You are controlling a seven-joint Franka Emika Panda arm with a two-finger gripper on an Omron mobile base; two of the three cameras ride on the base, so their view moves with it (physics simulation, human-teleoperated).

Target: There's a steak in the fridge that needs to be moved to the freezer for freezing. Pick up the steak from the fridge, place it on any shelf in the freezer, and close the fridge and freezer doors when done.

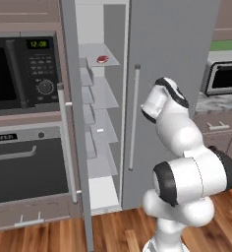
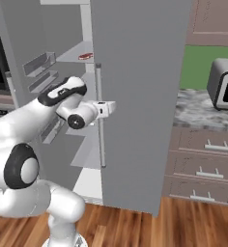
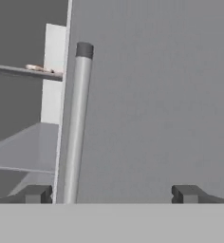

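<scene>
Kitchen scene: open fingers (image 3: 112,194) face the closed wide grey fridge door's silver bar handle (image 3: 76,123), risking reopening it while the narrow freezer door (image 1: 76,123) gapes.

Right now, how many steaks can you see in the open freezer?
1. The steak lies on the top shelf of the open freezer. The door edge hides part of the lower shelves, so another could be hidden there.

Steak (image 3: 39,69) seen edge-on, its shape too thin to tell. Fridge door (image 2: 140,96) closed, hiding the fridge interior; its top is cut off. Handle (image 3: 75,128) runs off below. Microwave (image 1: 19,69) cropped at left.
</scene>
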